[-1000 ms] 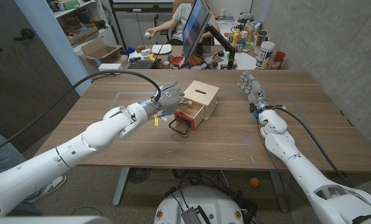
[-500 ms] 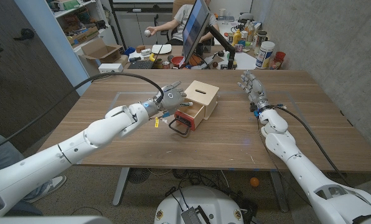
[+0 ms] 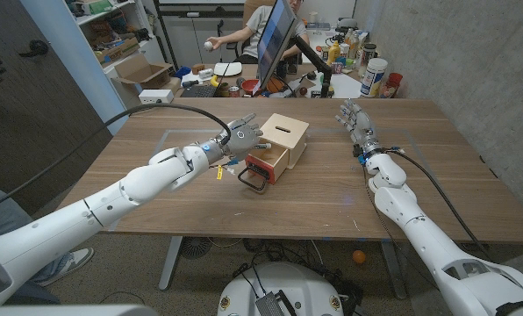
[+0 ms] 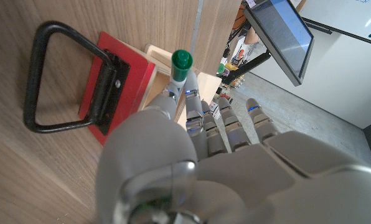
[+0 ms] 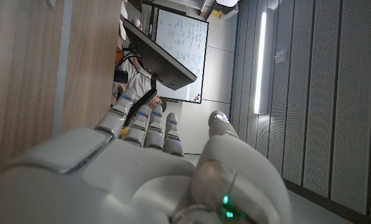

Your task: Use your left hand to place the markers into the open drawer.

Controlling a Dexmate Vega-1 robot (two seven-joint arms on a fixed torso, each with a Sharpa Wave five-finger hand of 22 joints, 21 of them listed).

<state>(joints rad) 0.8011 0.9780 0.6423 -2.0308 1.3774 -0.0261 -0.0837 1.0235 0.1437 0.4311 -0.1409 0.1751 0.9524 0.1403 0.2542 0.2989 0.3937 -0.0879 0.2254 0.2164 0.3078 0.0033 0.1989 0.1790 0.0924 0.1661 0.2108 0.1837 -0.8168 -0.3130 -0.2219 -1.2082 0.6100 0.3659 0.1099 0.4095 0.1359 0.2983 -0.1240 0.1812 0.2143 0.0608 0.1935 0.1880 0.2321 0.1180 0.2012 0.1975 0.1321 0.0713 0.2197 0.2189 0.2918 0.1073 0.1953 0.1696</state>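
Head view: the left robot hand point(image 3: 241, 138) has crept forward to the open drawer point(image 3: 263, 164) on the wooden desk point(image 3: 332, 189), yellow tag hanging from the arm; the right robot hand point(image 3: 356, 123) waits, fingers apart, holding nothing; cluttered office behind.

Left wrist view: it pinches a green-capped marker point(image 4: 180, 65) over the drawer, ready for release.

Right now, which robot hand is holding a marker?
The left robot hand, beside the wooden drawer box: it pinches a green-capped marker. The right robot hand holds nothing, fingers apart.
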